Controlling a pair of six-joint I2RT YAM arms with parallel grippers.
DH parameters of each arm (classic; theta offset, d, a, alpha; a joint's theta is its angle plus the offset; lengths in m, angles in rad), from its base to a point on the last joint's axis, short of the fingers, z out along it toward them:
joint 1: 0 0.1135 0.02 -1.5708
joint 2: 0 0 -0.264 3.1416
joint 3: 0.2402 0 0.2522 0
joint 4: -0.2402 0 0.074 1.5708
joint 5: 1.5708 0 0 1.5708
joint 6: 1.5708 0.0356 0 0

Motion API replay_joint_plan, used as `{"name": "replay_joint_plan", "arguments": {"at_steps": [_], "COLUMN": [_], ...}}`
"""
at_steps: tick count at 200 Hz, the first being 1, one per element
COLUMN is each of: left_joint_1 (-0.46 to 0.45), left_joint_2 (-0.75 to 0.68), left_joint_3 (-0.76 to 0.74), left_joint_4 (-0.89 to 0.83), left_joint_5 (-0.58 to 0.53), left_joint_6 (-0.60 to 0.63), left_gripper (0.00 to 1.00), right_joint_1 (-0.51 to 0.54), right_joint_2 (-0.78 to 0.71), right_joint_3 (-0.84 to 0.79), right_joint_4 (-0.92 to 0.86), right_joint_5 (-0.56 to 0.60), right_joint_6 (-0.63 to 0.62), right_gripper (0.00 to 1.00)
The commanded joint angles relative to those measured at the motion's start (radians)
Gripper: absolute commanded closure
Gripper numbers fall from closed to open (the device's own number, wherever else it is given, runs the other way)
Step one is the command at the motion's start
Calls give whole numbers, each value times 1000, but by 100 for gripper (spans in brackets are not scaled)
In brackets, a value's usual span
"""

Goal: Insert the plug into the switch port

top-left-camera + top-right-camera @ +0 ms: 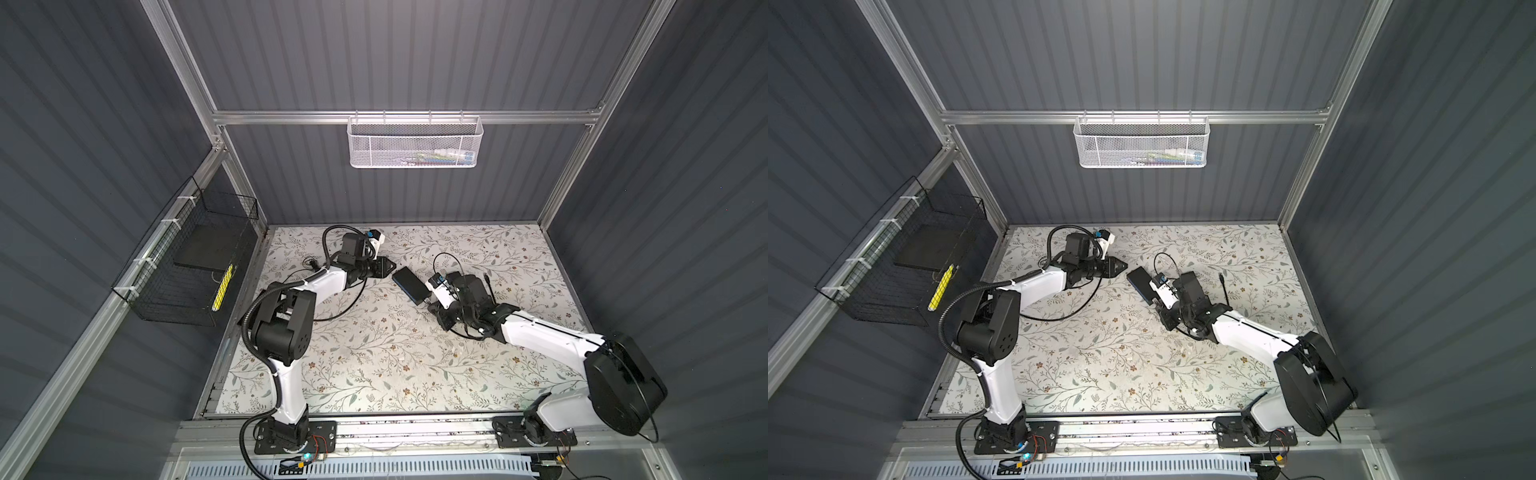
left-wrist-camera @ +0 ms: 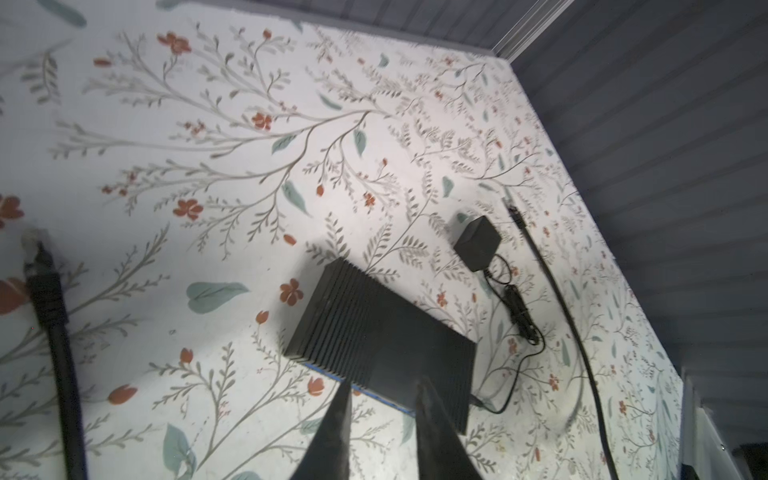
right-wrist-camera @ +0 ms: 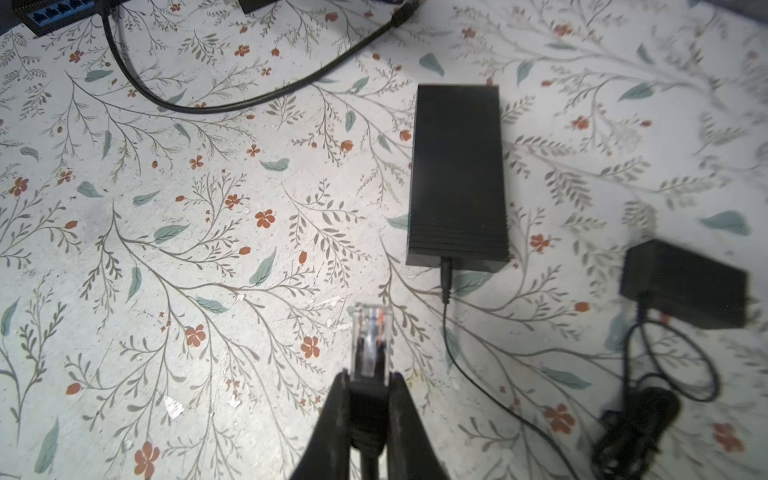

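Observation:
The switch (image 1: 409,282) (image 1: 1142,282) is a flat black box lying mid-table, blue along one long side. Its sockets do not show. A thin power cord enters its near end (image 3: 446,274). My right gripper (image 3: 370,376) is shut on the black boot of a clear plug (image 3: 371,340), which sticks out past the fingertips. It hovers just short of the switch's (image 3: 457,166) corded end, seen in a top view (image 1: 436,311). My left gripper (image 2: 383,384) is open with nothing between its fingers. Its tips hover near the far end of the switch (image 2: 386,328).
A black power adapter (image 2: 478,243) (image 3: 685,286) with coiled cord lies behind the switch. A loose black cable (image 2: 540,266) runs beside it. Another cable with a clear plug end (image 2: 31,245) lies by the left arm. A dark box with a blue socketed face (image 3: 54,12) shows at the frame edge.

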Motion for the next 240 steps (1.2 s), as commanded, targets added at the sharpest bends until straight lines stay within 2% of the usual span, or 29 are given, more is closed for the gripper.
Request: {"name": "replay_joint_plan", "arguments": {"at_steps": [1, 7, 55, 151, 240], "left_joint_1": [-5, -5, -5, -23, -34], "left_joint_2": [34, 48, 118, 258, 402], "left_joint_3": [69, 116, 156, 301, 442], "left_joint_4": [-69, -81, -89, -58, -58], "left_joint_5": [-52, -60, -75, -59, 12], "left_joint_6": [4, 11, -18, -52, -79], "left_gripper": [73, 73, 72, 71, 70], "right_joint_1": [1, 1, -3, -50, -80], "right_joint_2": [49, 72, 215, 323, 402], "right_joint_3": [-3, 8, 71, 147, 239], "right_joint_4": [97, 93, 99, 79, 37], "right_joint_5": [-20, -21, -52, -47, -29], "right_joint_6": [61, 61, 78, 50, 54], "right_gripper": [91, 91, 91, 91, 91]}}
